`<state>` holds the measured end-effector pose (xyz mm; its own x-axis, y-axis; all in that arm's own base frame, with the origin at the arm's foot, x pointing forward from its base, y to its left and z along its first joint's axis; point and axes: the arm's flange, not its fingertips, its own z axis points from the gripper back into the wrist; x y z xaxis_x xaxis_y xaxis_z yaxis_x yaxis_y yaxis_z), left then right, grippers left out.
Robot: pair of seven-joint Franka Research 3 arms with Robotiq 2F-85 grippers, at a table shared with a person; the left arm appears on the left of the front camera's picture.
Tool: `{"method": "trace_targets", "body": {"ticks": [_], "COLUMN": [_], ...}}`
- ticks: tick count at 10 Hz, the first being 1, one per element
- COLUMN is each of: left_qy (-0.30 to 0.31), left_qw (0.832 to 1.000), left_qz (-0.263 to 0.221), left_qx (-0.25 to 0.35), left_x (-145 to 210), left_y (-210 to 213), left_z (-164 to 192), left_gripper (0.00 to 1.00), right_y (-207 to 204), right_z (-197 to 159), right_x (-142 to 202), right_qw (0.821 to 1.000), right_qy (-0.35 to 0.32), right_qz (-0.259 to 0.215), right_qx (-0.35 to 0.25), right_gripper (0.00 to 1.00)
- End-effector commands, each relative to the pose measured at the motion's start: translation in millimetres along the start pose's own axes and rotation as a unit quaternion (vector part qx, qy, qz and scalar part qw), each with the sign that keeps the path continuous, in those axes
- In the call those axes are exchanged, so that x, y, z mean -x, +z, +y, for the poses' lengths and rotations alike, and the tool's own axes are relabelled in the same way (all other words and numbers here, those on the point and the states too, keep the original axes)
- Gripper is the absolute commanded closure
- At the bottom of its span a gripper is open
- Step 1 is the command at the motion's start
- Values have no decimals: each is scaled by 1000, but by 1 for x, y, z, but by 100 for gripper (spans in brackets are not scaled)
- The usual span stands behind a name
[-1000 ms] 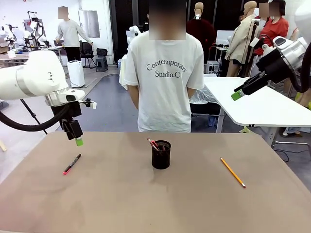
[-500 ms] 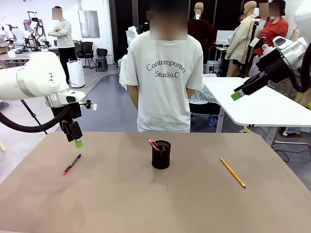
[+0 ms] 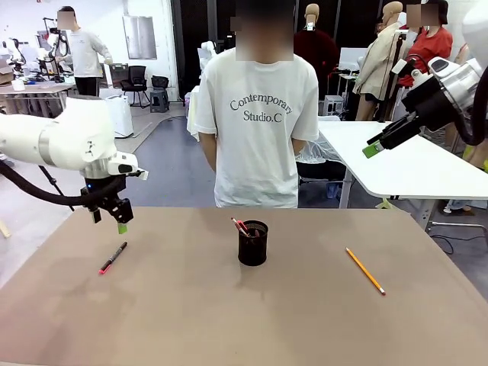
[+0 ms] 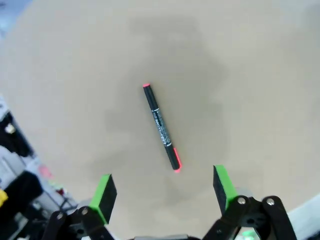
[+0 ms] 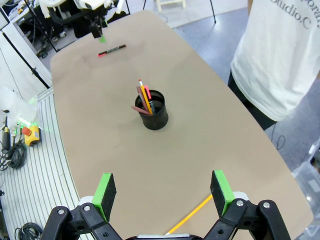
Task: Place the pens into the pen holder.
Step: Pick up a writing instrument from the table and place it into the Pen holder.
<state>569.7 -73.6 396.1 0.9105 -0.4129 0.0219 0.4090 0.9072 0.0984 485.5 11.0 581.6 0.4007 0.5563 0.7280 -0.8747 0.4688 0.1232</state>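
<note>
A black pen with pink-red ends (image 3: 113,258) (image 4: 161,128) lies on the tan table at the left. My left gripper (image 3: 120,226) (image 4: 164,189) hangs open just above and behind it, nothing between its fingers. The black mesh pen holder (image 3: 253,242) (image 5: 154,112) stands mid-table with a few pens (image 3: 240,226) (image 5: 144,97) sticking out of it. A yellow-orange pencil (image 3: 364,270) (image 5: 192,216) lies on the table at the right. High above the table's right side my right gripper (image 3: 371,149) (image 5: 162,192) is open and holds nothing.
A person in a white T-shirt (image 3: 259,114) stands at the far edge of the table (image 3: 191,320), behind the holder. A white table (image 3: 412,164) stands off to the right. In the right wrist view, cables and an emergency-stop button lie on a ribbed metal bench.
My left arm has dropped lower and turned at the wrist, bringing its gripper slightly down toward the black pen. The right arm, pens and holder have not moved.
</note>
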Motion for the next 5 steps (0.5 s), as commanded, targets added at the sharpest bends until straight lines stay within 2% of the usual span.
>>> {"method": "trace_targets", "body": {"ticks": [1,5], "left_qy": [41,29], "left_qw": [999,999], "left_qz": [3,-13], "left_qx": [10,19], "left_x": [1,-4], "left_y": [-17,-48], "left_z": [-6,-5], "left_gripper": [0,0], "right_y": [1,1], "right_z": [0,0], "right_x": [-2,-2], "right_qw": [1000,1000], "right_qy": [-1,-1], "right_qz": [-7,-7], "right_qx": [-4,-4], "right_gripper": [0,0]}}
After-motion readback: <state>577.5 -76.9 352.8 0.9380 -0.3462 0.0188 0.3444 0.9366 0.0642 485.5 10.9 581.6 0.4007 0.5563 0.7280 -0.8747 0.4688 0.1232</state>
